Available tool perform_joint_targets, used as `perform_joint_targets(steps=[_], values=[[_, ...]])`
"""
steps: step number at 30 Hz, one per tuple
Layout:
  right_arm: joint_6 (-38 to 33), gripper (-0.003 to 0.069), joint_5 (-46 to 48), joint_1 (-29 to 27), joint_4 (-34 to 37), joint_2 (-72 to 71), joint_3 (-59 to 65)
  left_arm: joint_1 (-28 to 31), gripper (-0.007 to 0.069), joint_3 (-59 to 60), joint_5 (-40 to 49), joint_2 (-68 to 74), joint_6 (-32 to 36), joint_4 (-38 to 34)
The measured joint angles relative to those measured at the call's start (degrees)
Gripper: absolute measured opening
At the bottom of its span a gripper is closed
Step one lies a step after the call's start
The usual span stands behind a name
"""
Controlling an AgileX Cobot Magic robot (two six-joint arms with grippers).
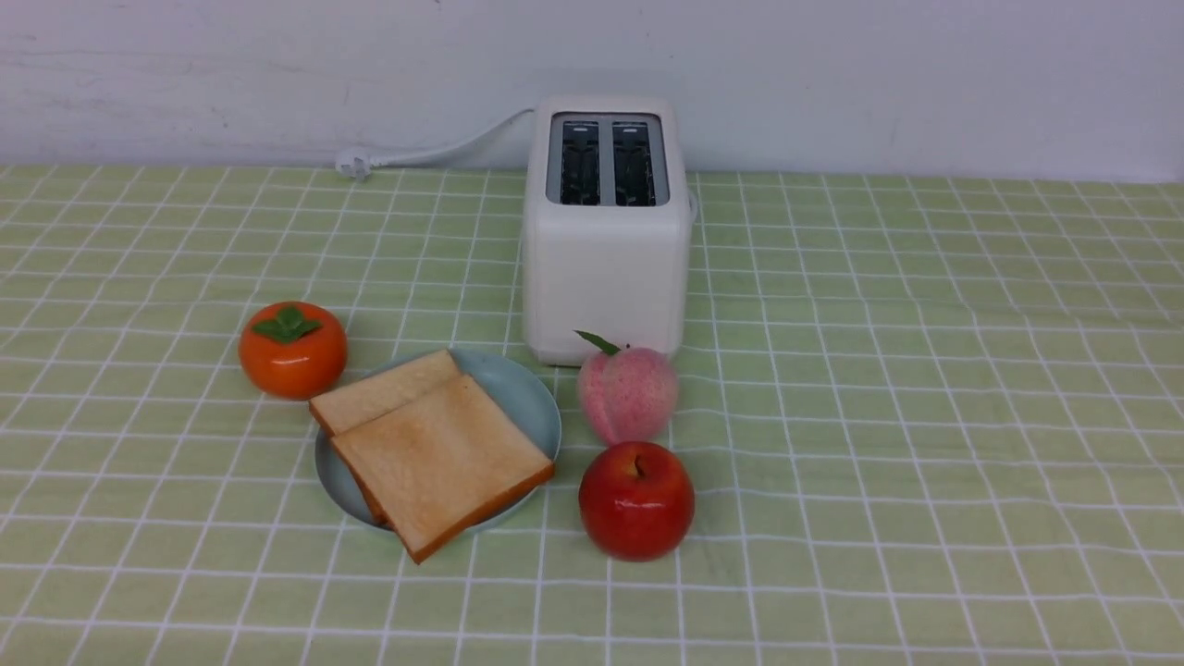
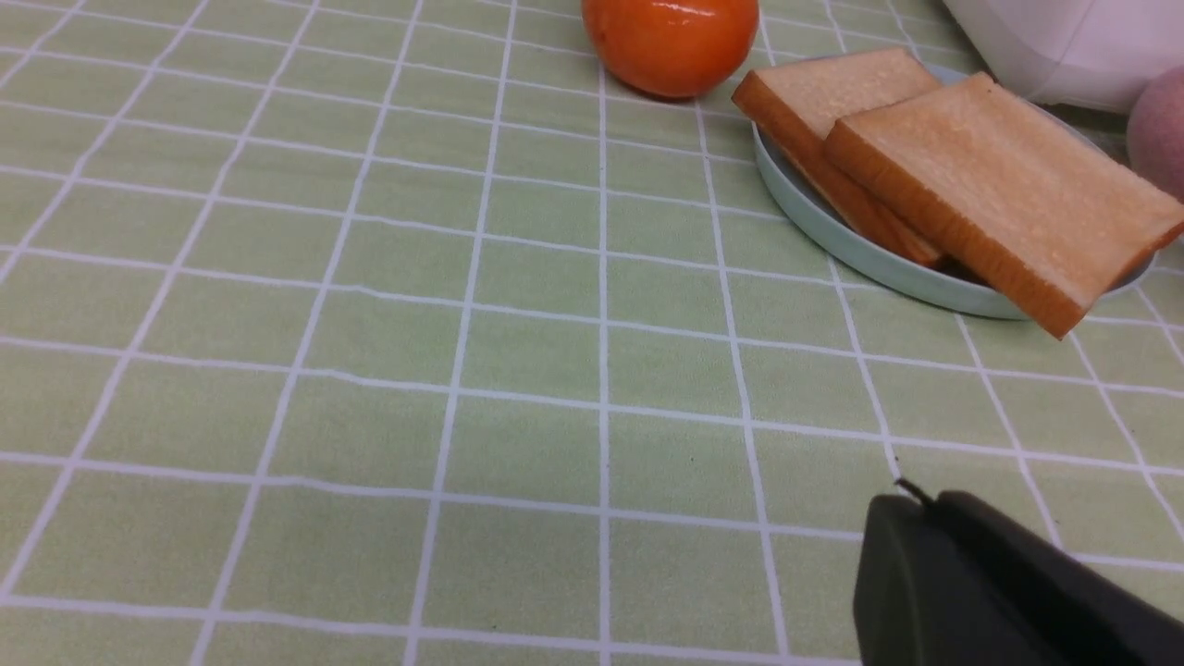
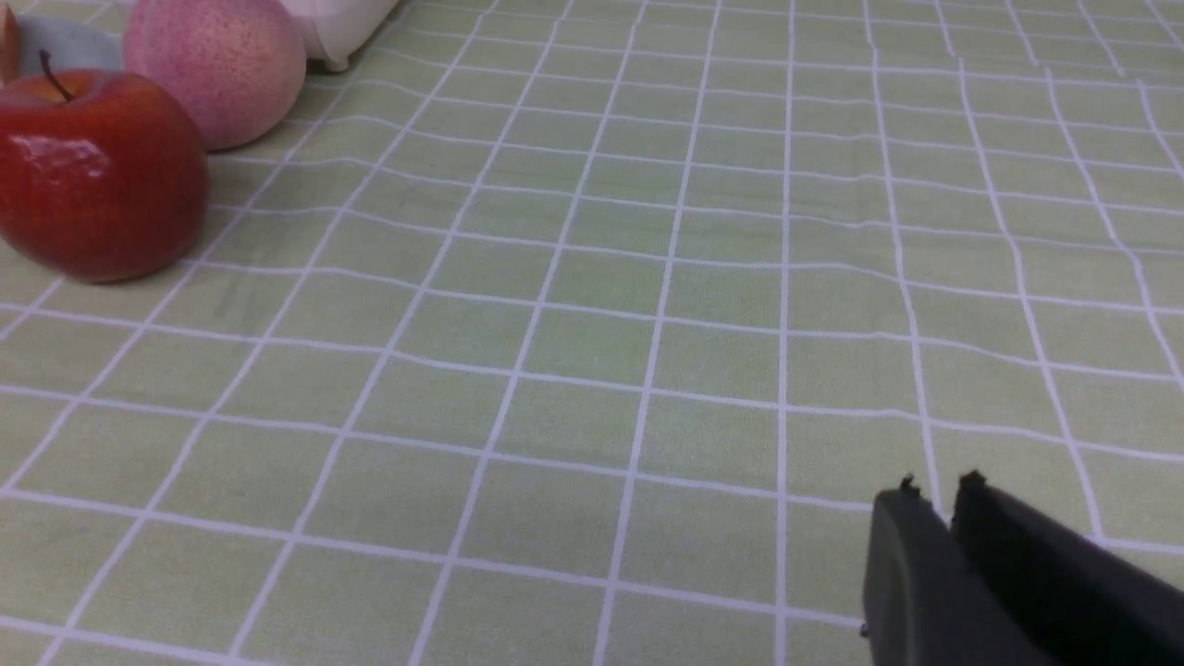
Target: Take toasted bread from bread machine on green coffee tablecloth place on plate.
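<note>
- Bright, even, diffuse light; only soft short shadows under the red apple (image 1: 636, 500) and bread machine (image 1: 606, 231).
- Small glare spots on apple skin.
- Front view sharp; wrist views slightly soft, gripper tips blurred.
- Tablecloth (image 1: 925, 416) gridlines wavy from wrinkles.

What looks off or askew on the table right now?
Mostly tidy. The one oddity: the top slice of toasted bread sits skewed over the other and pokes out past the near rim of the plate, its corner hanging above the green coffee tablecloth. No spills or damage. The bread machine stands upright, slots empty.
</note>
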Motion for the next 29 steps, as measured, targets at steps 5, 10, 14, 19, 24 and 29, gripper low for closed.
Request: perform_joint_targets(steps=[5, 10, 14, 19, 24, 29], values=[[0.0, 0.0079, 0.0, 0.0, 0.0, 0.0, 0.0, 0.0, -0.0013, 0.0, 0.0, 0.0, 0.0, 0.0], [0.0, 0.0087, 0.0, 0.0, 0.0, 0.0, 0.0, 0.0, -0.0013, 0.0, 0.0, 0.0, 0.0, 0.0], [0.0, 0.0091, 0.0, 0.0, 0.0, 0.0, 0.0, 0.0, -0.0013, 0.0, 0.0, 0.0, 0.0, 0.0], [0.0, 0.0097, 0.0, 0.0, 0.0, 0.0, 0.0, 0.0, -0.0009, 0.0, 0.0, 0.0, 0.0, 0.05], [0.0, 0.0102, 0.0, 0.0, 0.0, 0.0, 0.0, 0.0, -0.0005, 0.0, 0.0, 0.0, 0.0, 0.05], [0.0, 0.0107, 0.0, 0.0, 0.0, 0.0, 0.0, 0.0, -0.0005, 0.0, 0.0, 0.0, 0.0, 0.05]])
